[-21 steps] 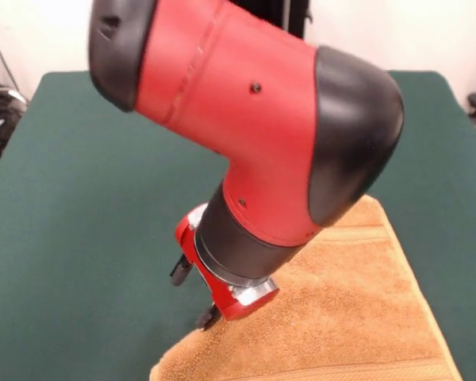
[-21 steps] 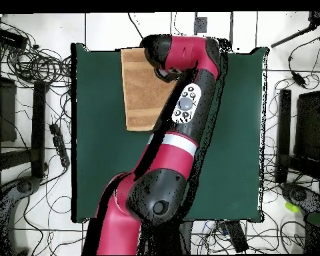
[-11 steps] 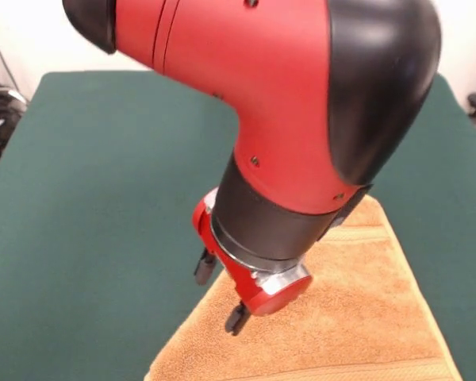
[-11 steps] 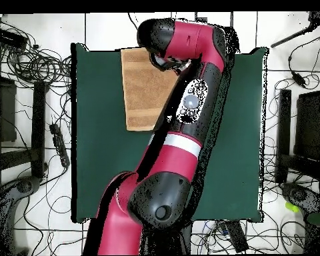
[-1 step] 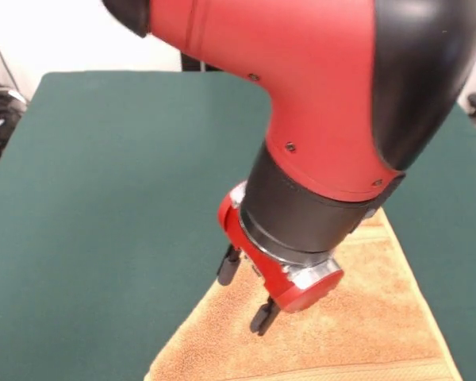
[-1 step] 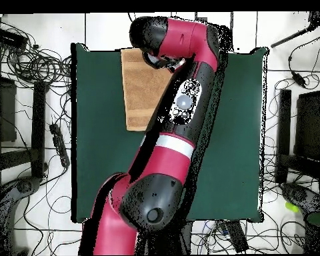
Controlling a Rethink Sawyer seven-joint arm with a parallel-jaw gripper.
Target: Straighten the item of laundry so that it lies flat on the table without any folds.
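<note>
The green surface (image 5: pixel 103 182) spreads wide, with the orange-tan towel (image 5: pixel 357 333) lying against one edge, apparently flat and unfolded where visible, though the arm (image 5: pixel 317 103) hides part. The end effector (image 5: pixel 246 298) hangs well above the towel's side edge, fingers spread and empty, not positioned to pinch there

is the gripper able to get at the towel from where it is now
Probably yes. The gripper hangs open well above the towel, near its left edge in the front view, and nothing lies between its fingertips and the cloth. The arm already stretches across the table to that end.
</note>
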